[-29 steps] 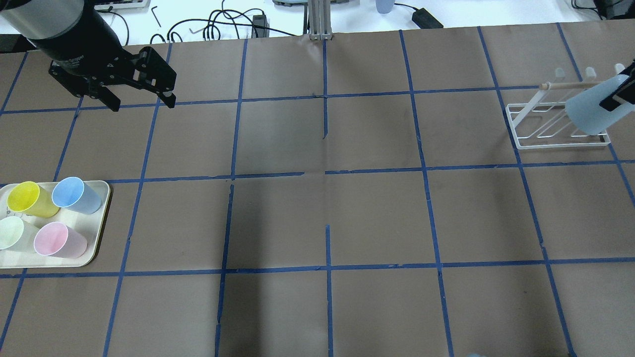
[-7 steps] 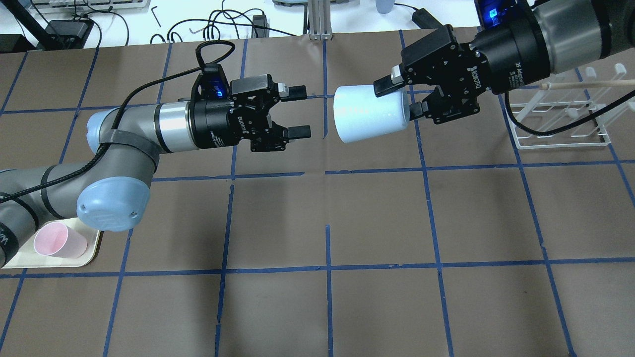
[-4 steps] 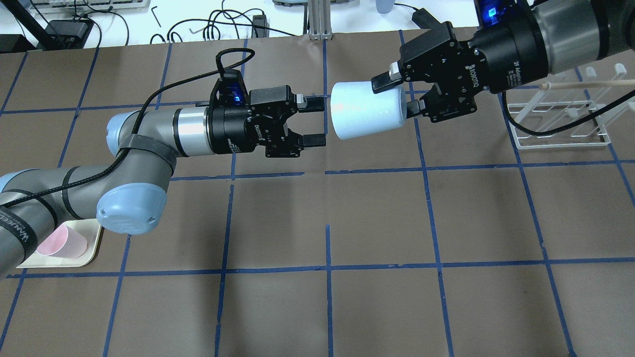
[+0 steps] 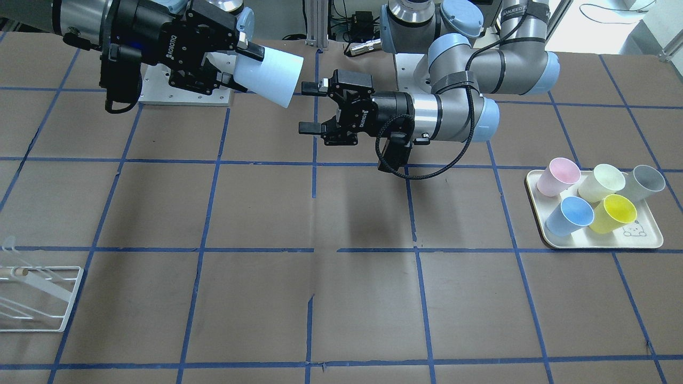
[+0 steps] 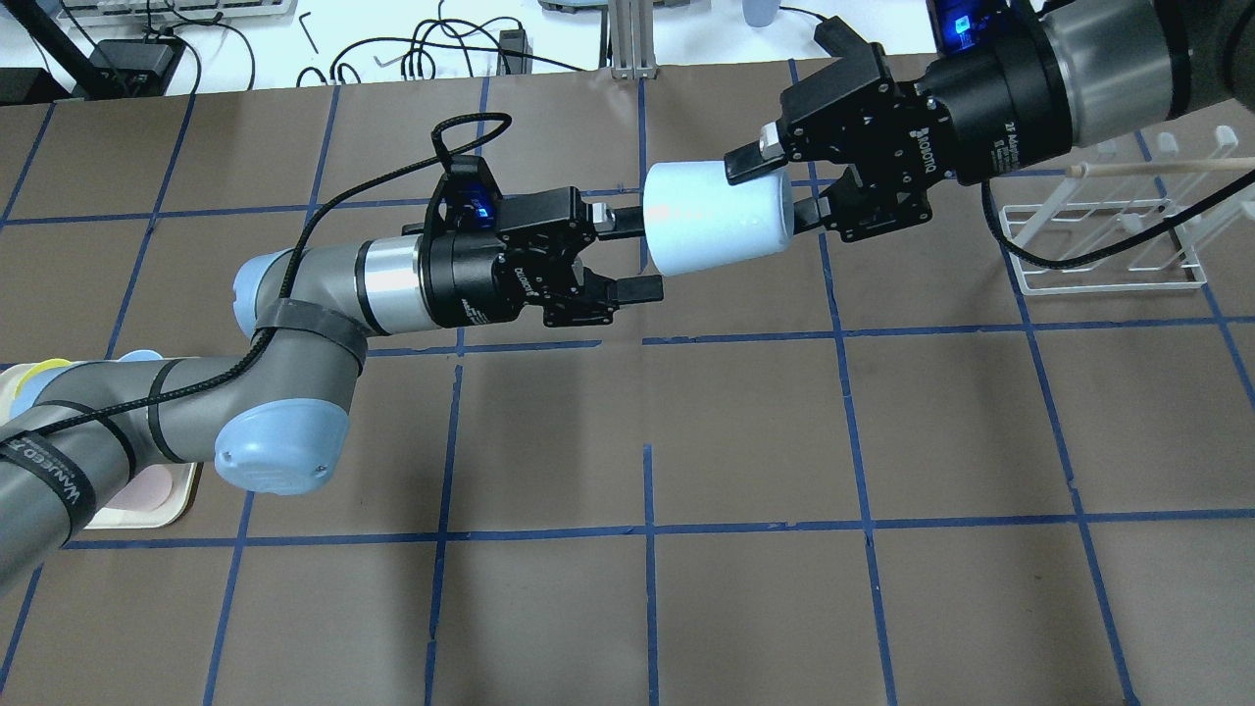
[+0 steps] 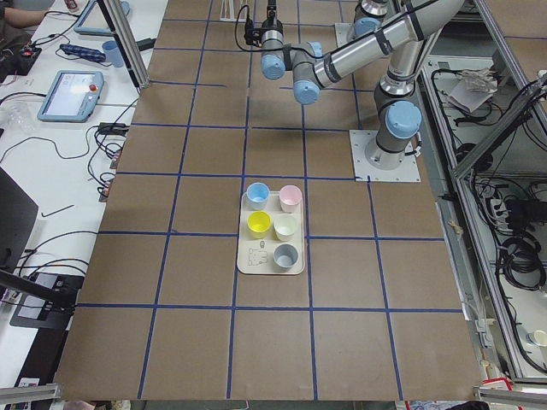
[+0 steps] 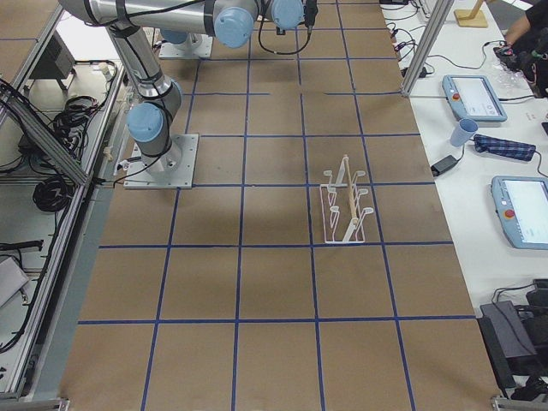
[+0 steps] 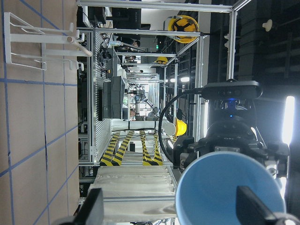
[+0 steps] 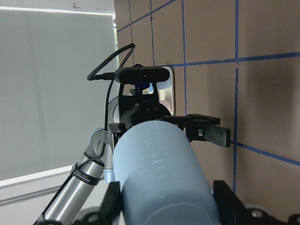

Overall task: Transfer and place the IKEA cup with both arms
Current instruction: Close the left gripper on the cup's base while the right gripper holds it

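The pale icy-blue IKEA cup (image 5: 711, 218) is held sideways in the air over the middle of the table, its open mouth toward my left arm. My right gripper (image 5: 775, 188) is shut on the cup near its base; both also show in the front view, cup (image 4: 273, 74) and gripper (image 4: 244, 68). My left gripper (image 5: 633, 255) is open, level with the rim, one finger by the mouth and the other just below it. I cannot tell if it touches. In the left wrist view the cup's mouth (image 8: 227, 187) fills the lower right. In the right wrist view the cup (image 9: 159, 173) points at the left gripper.
A cream tray (image 4: 600, 242) at the robot's left holds several cups: pink (image 4: 557, 176), pale green (image 4: 600, 182), grey (image 4: 644, 181), deeper blue (image 4: 571, 216), yellow (image 4: 614, 212). A white wire rack (image 5: 1108, 245) with a wooden rod stands at the far right, behind my right arm.
My left gripper has moved right up to the cup's mouth, still open. My right gripper, which brought the cup over from the rack, has raised it and holds it over the middle of the table.
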{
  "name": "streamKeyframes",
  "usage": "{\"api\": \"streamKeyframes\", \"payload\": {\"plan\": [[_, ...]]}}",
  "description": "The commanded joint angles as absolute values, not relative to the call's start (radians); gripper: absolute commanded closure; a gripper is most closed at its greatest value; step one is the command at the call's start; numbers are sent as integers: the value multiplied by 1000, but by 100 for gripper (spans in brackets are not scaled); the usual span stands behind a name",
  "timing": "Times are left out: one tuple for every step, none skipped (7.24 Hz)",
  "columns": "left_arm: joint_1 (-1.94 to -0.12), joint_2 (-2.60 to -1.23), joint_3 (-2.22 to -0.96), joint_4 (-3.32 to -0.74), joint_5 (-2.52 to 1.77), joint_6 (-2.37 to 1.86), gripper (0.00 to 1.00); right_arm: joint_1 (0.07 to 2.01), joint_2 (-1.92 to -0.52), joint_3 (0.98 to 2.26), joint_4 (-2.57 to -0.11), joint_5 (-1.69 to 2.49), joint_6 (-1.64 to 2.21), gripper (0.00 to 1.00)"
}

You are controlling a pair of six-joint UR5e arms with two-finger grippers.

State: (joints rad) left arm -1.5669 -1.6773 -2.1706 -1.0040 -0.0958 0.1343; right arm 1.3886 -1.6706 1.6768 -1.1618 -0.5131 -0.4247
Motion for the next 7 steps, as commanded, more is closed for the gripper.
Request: {"api": "streamKeyframes", "payload": {"plan": [[-1595,-1684,-2195,-943,-155,129,0,1397,-1667,1678,-1184,-494,-428,74],[-1603,-1683,-2197,-943,-178,129,0,1397,-1667,1680,-1183,-494,-425,74],[-1603,-1678,-2197,-942,-182,129,0,1400,-1670,1686,-1183,-494,-420,74],[-1603,-1681,-2191,-942,-214,130,0,1405,-1674,1686,-1183,-494,-419,74],[-1603,-1684,-2186,-943,-224,132,0,1410,-1675,1692,-1183,-495,-420,74],[-1603,-1690,-2172,-942,-225,132,0,1411,-1677,1695,-1181,-495,-420,74],[-1603,-1700,-2165,-940,-225,133,1,1420,-1678,1695,-1181,-495,-420,73]]}}
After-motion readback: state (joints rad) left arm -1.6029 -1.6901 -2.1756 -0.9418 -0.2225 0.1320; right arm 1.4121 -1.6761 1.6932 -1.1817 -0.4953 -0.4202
